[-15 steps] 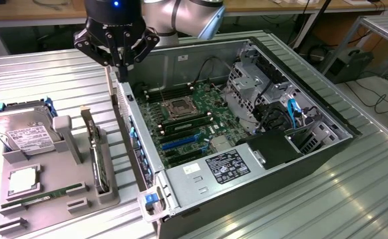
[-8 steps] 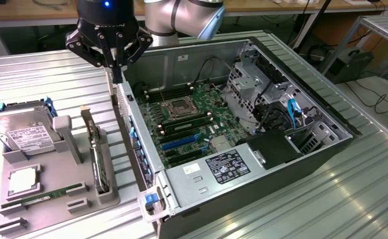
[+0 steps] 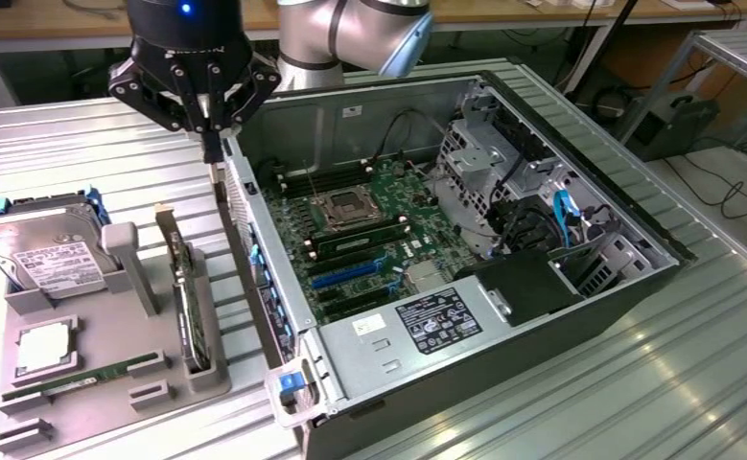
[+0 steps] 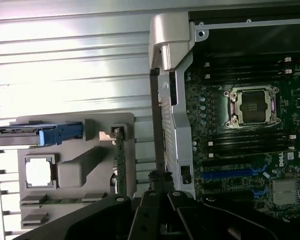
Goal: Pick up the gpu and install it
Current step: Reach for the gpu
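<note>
Dark and thin, the graphics card [image 3: 192,307] stands on edge in a slot of the grey holder [image 3: 105,326], its narrow metal bracket at the end farther from the exterior camera; it sits at the side of the holder nearest the computer case [image 3: 501,383], just beside the case's outer wall; nothing of mine touches it. My gripper [image 3: 209,144] has its fingers pressed together with nothing between them; it hangs over that same case wall, higher than the card and level with its length, apart from it. From my wrist I see the card's [image 4: 120,165] greenish edge running along the holder, and my gripper [image 4: 159,192] lined up with the dark wall of the case rather than with the card.

Also in the holder: a hard drive [image 3: 47,254] in a blue carrier, upright, with a white label whose print is too small to read; a square silver processor chip [image 3: 43,350] lying flat; a slim green memory stick [image 3: 85,376] in its groove.

Inside the open case the motherboard [image 3: 373,240] shows an empty processor socket [image 3: 345,208] and blue slots [image 3: 347,275]; the wrist view lets me read "DELL" on the board; the power supply label [image 3: 437,321] carries white print I cannot make out. All of it rests on a slatted metal table [image 3: 680,364].
</note>
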`<state>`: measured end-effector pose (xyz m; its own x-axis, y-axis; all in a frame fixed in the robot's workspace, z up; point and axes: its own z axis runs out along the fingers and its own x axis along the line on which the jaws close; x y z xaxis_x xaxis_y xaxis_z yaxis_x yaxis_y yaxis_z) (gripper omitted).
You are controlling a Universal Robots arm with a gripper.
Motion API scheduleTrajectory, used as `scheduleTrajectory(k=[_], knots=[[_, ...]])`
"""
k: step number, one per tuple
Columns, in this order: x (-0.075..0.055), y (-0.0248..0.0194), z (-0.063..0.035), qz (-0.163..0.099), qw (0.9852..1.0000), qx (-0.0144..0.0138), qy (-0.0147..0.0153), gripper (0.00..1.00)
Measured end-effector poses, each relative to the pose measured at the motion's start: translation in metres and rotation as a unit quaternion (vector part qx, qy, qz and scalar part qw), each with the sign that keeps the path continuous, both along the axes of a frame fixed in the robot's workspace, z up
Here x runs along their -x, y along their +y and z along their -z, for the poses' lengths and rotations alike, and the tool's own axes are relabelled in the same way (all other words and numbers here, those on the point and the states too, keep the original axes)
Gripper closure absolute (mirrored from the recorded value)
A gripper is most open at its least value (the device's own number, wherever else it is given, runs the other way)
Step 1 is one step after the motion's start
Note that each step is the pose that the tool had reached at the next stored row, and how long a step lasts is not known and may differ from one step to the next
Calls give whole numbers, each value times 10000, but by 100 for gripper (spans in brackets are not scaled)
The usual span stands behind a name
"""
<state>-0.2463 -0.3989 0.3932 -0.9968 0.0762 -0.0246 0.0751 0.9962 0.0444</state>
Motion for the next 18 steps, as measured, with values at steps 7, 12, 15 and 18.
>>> scheduleTrajectory(k=[7,12,15,18], knots=[[131,0,0,0,10000,0,0,89],[204,0,0,0,10000,0,0,89],[250,0,0,0,10000,0,0,89],[269,0,0,0,10000,0,0,89]])
